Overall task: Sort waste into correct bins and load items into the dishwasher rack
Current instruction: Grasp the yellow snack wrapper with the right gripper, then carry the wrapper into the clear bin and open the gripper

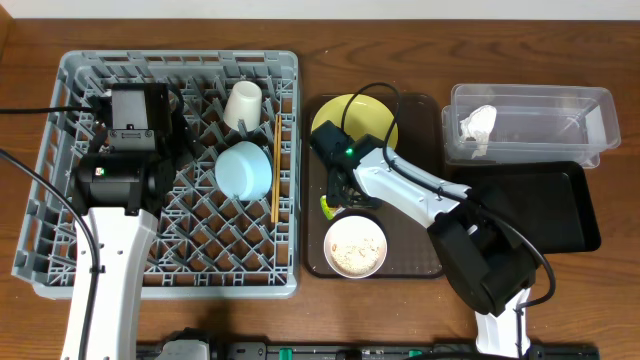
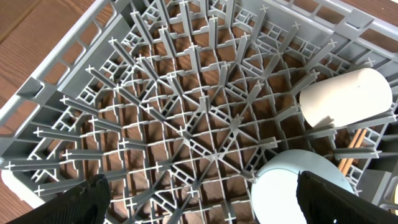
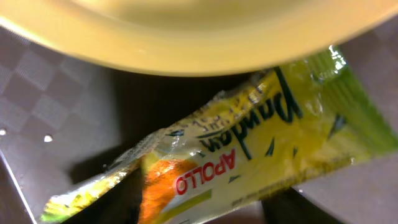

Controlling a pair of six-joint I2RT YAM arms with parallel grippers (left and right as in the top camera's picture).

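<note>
My right gripper (image 1: 336,192) is low over the brown tray, just in front of the yellow plate (image 1: 355,122). Its jaws (image 3: 202,208) are open on either side of the green-and-yellow snack wrapper (image 3: 249,149), which lies flat; a green tip also shows in the overhead view (image 1: 327,208). The small white bowl (image 1: 355,245) holds beige crumbs. My left gripper (image 2: 202,199) is open and empty above the grey dishwasher rack (image 1: 60,180). The rack holds the cream cup (image 1: 243,103), the light blue bowl (image 1: 244,168) and the chopsticks (image 1: 276,170). The white tissue (image 1: 478,126) lies in the clear tub (image 1: 560,100).
The brown serving tray (image 1: 420,140) sits between the rack and the bins. The black tray (image 1: 545,205) lies in front of the clear tub. The right arm reaches across the brown tray from the front right. Cables run over the rack's left side.
</note>
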